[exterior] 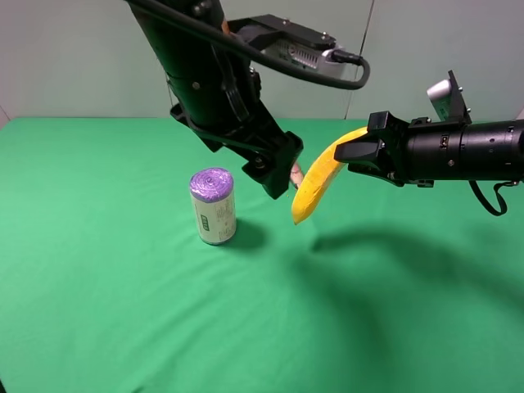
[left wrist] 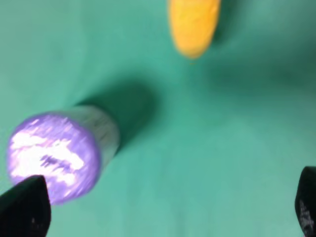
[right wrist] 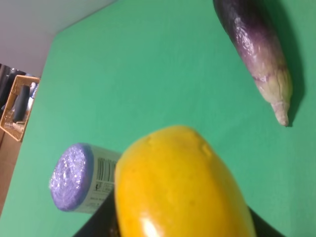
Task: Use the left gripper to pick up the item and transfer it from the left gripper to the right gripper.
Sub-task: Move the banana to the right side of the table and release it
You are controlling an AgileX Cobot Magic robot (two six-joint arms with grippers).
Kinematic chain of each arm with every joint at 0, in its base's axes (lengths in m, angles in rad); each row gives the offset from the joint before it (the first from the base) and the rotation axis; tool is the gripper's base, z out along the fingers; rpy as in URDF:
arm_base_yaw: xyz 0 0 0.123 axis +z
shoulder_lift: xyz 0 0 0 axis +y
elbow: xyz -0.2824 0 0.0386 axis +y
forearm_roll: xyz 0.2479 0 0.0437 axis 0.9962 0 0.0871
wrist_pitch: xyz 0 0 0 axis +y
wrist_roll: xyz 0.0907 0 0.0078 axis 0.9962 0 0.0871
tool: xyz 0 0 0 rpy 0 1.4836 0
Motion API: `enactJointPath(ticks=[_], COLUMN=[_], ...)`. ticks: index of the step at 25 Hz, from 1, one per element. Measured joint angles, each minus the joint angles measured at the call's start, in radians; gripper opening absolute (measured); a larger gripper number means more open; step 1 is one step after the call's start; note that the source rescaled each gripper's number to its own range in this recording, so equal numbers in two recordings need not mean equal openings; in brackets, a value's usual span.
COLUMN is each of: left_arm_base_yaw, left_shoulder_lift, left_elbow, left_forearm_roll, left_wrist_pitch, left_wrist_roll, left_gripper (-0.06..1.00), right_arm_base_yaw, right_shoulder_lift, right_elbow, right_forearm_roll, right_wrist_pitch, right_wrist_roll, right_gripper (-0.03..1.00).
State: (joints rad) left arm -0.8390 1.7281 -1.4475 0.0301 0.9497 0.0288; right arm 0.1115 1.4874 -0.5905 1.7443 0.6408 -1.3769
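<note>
The yellow banana (exterior: 318, 182) hangs in the air, its upper end clamped in my right gripper (exterior: 360, 150), its lower end pointing down at the cloth. It fills the right wrist view (right wrist: 182, 187), with dark fingers (right wrist: 101, 222) at its sides. My left gripper (exterior: 278, 170) is just to the left of the banana, apart from it, open and empty. In the left wrist view its fingertips (left wrist: 24, 207) stand wide apart, and the banana's tip (left wrist: 192, 27) shows beyond them.
A purple-topped upright roll (exterior: 213, 205) stands on the green cloth (exterior: 123, 311) below and left of the left gripper; it also shows in both wrist views (left wrist: 52, 158) (right wrist: 81, 177). A dark purple eggplant (right wrist: 256, 54) lies on the cloth, mostly hidden behind the left gripper in the high view.
</note>
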Motion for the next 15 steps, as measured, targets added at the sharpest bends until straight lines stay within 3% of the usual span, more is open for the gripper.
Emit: enactJointPath(ticks=[8, 15], left_arm_base_yaw=[0.0, 0.022], left_shoulder_lift=[-0.04, -0.079], left_elbow=[0.0, 0.011], left_forearm_roll=[0.145, 0.178], left_wrist_pitch=[0.087, 0.114], left_wrist_roll=[-0.073, -0.106], left_gripper=[1.0, 1.0], right_arm_base_yaw=[0.0, 0.0], right_shoulder_lift=[0.0, 0.0], right_elbow=[0.0, 0.0], right_forearm_roll=[0.0, 0.0], right_wrist_pitch=[0.0, 0.011], right_wrist_roll=[0.003, 0.005], right_gripper=[0.03, 0.03])
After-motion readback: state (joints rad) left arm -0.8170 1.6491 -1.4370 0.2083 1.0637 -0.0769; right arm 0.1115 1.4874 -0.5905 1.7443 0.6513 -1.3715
